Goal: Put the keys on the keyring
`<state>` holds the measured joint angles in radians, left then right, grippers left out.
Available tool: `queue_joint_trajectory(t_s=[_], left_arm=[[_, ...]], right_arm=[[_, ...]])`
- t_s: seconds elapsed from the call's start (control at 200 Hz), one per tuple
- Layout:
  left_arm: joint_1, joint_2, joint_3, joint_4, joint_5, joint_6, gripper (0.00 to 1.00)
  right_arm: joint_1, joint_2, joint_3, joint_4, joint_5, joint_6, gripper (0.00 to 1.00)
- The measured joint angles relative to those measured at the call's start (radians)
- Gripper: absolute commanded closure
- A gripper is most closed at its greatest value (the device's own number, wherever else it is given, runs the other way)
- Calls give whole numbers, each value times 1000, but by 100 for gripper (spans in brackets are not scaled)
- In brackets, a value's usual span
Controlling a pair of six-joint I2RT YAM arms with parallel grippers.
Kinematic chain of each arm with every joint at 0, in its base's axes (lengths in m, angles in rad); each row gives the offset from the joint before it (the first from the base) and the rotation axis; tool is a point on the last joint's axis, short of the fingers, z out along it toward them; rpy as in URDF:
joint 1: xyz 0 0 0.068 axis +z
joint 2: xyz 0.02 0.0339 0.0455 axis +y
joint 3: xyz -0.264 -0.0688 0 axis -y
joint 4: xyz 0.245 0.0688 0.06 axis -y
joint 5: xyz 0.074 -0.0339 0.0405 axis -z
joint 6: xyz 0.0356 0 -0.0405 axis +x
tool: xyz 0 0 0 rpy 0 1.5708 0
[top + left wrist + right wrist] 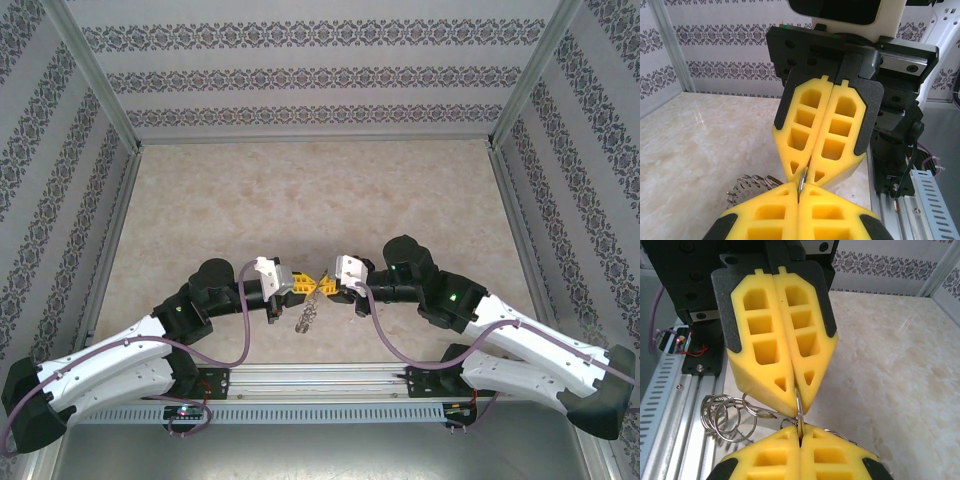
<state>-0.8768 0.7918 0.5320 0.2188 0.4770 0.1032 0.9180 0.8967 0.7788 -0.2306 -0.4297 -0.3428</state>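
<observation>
My left gripper (303,287) and right gripper (325,285) meet tip to tip above the table's near middle. Both are shut on one thin metal ring held edge-on between them. In the left wrist view that ring edge (803,179) runs from my own left gripper (800,192) up into the right gripper's yellow fingers (832,150). The right wrist view has the same ring (798,407) between my right gripper (800,432) and the left fingers (772,365). The keyring (305,316) hangs below, its wire loops (722,415) fanning out.
Below the grippers lies the beige marble table (300,200). A metal rail (320,380) runs along its near edge, close under the hanging loops. Patterned walls (320,70) enclose the back and sides.
</observation>
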Motion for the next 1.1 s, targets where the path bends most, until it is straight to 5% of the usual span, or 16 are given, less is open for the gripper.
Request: queue_joint_trajectory(t_s=[0.36, 0.714, 1.099], left_arm=[[0, -9, 8, -33, -2, 5, 100], [0, 19, 99, -201, -20, 79, 88], [0, 75, 101, -221, -10, 99, 100]], right_arm=[[-13, 11, 7, -4, -33, -4, 100], [-13, 42, 47, -55, -31, -31, 100], [-13, 73, 61, -137, -11, -54, 100]])
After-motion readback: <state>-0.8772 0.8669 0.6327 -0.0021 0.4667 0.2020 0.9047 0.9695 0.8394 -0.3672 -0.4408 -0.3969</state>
